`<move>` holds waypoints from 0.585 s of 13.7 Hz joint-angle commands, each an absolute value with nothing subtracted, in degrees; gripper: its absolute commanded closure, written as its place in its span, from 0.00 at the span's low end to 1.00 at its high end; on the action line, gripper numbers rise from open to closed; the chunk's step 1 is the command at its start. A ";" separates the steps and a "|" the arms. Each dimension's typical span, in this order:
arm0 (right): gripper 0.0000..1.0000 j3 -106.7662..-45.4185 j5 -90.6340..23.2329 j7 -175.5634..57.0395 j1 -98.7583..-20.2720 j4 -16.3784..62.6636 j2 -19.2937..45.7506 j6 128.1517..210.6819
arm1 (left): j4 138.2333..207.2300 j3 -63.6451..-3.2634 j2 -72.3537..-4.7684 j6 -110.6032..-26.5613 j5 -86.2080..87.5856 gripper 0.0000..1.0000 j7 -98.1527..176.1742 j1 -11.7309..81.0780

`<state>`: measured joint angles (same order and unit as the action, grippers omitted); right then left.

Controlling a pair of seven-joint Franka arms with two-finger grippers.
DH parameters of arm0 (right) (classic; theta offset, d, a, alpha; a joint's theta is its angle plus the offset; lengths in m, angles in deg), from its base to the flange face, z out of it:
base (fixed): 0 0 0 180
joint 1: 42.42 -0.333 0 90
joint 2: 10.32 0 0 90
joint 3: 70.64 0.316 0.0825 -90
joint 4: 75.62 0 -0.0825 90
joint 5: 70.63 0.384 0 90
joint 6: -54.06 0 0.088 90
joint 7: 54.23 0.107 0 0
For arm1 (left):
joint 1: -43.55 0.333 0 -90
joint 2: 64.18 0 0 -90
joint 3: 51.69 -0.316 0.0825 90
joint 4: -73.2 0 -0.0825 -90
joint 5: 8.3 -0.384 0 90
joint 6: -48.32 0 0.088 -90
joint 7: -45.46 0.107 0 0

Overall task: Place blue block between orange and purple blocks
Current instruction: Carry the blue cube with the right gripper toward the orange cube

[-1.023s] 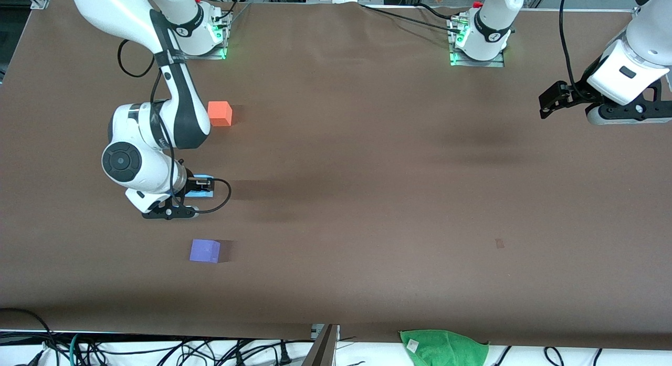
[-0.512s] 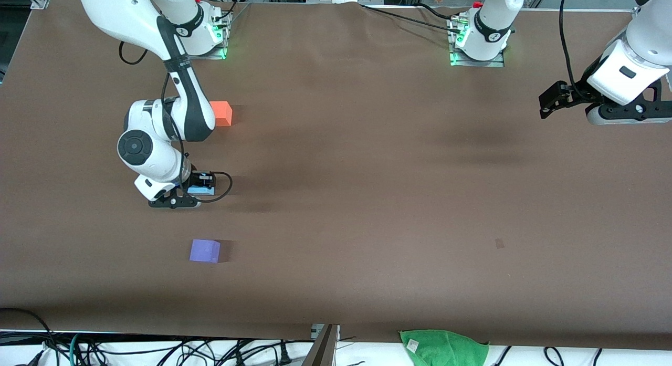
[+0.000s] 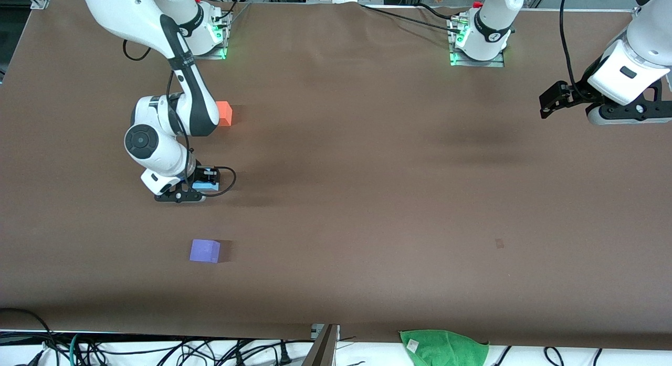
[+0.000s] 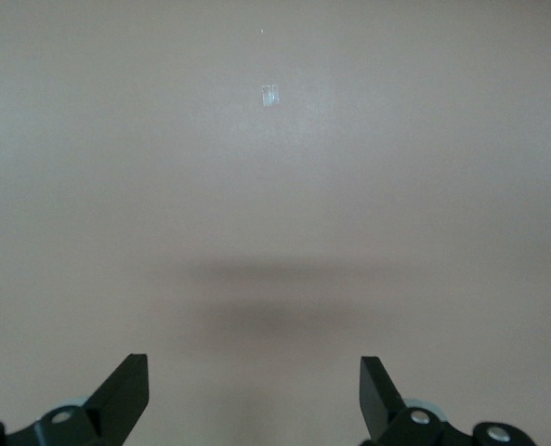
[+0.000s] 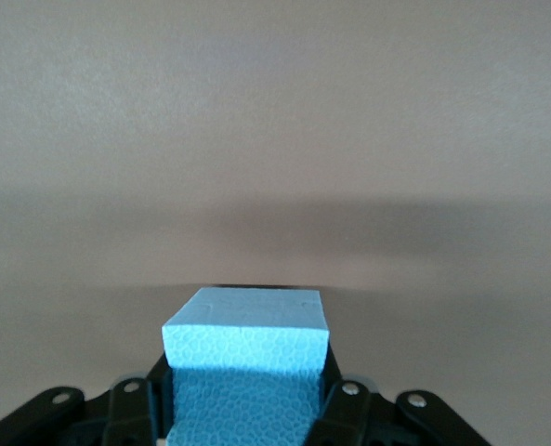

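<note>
Since a sec ago the right gripper has drifted toward the orange block w/ the blue block, which hangs lower over the table now. Fingers are clamped on the cube's sides; in the right wrist view the blue block fills the gap between them. It's over the table between the other two: orange at approx 1 o'clock from it, purple block at 6 o'clock. Left gripper waits at its own end, fingers apart, holding nothing.
</note>
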<state>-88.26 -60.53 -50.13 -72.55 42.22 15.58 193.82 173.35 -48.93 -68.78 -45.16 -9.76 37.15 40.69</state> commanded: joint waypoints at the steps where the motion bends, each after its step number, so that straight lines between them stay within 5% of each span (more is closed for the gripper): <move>1: 0.59 -87.43 -59.30 -51.51 -72.56 46.28 13.41 197.23 | 171.54 -48.88 -67.87 -43.88 -8.39 0.00 38.08 41.17; 4: 0.57 -87.26 -59.30 -51.51 -72.56 46.73 13.41 197.85 | 171.54 -48.88 -67.96 -43.88 -8.39 0.00 38.08 41.17; 5: 0.39 -87.08 -59.30 -51.51 -72.56 46.47 13.41 197.67 | 171.54 -48.88 -67.96 -43.88 -8.39 0.00 38.08 41.17; 6: 0.01 -87.08 -59.30 -51.51 -72.56 46.12 13.41 197.59 | 171.54 -48.97 -67.96 -43.88 -8.39 0.00 38.08 41.17; 8: 0.00 -86.99 -59.47 -51.77 -72.56 44.28 12.80 196.45 | 171.54 -48.88 -67.96 -43.88 -8.39 0.00 38.08 41.17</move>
